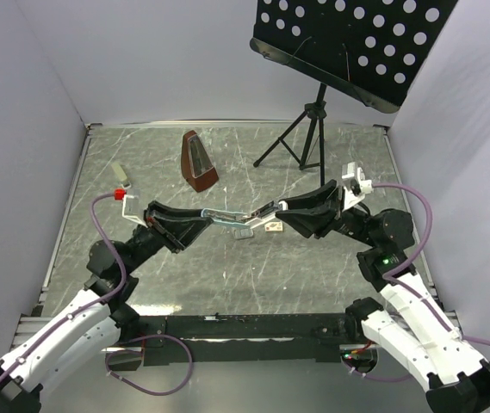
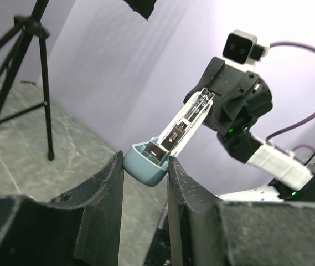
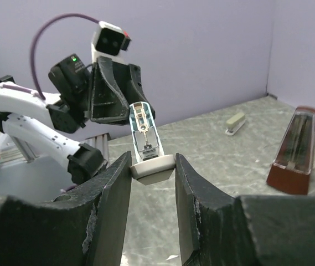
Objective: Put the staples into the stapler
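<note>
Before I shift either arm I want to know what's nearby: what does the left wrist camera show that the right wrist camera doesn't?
Only the left wrist view: the music stand's tripod legs. Only the right wrist view: the brown metronome and a small pale grey object lying flat. Both: the opened stapler, with the left hand gripping its blue-grey end and the right hand its white end.
</note>
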`<state>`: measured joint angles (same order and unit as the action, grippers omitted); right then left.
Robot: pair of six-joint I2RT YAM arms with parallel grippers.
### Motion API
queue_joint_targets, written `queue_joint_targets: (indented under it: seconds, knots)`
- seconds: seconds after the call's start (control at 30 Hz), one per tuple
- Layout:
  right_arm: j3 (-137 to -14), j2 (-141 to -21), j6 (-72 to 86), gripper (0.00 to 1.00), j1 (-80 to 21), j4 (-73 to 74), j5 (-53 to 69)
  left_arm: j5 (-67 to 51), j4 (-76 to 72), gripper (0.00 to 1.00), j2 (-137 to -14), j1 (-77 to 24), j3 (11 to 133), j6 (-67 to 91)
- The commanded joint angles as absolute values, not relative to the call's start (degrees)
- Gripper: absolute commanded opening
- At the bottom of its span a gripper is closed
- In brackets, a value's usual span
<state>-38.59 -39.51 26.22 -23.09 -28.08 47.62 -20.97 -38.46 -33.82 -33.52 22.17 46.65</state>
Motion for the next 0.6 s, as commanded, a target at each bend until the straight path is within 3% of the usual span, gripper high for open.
queue_joint_targets:
  seconds: [0.0, 0.13, 0.17, 0.27, 0.37, 0.57]
  knots:
    - [-39.11, -34.63, 26.90, 0.00, -21.71, -37.19, 44.03, -8.26, -45.25, 0.01, -33.66, -32.17, 18.11, 57.21]
    - [-39.64, -36.73, 26.37, 0.00, -21.80, -36.30, 46.05, -9.93, -43.61, 0.12, -34.80, -32.34, 19.51, 57.22]
    - [-39.64, -37.17, 26.11, 0.00, -21.71, -35.86, 46.23, -9.93, -42.20, 0.27, -34.89, -32.34, 20.21, 56.61]
    - [-40.34, -39.19, 24.26, 0.00, -21.80, -32.97, 47.37, -9.32, -33.95, 0.54, -34.54, -32.34, 24.16, 52.57]
    - [-40.52, -41.13, 22.94, 0.00, -21.80, -31.56, 48.95, -8.79, -26.58, 0.67, -33.32, -32.43, 27.33, 47.38]
    - [-40.17, -43.85, 21.19, 0.00, -21.80, -30.24, 48.78, -6.08, -12.43, 0.84, -34.71, -32.43, 35.31, 41.57]
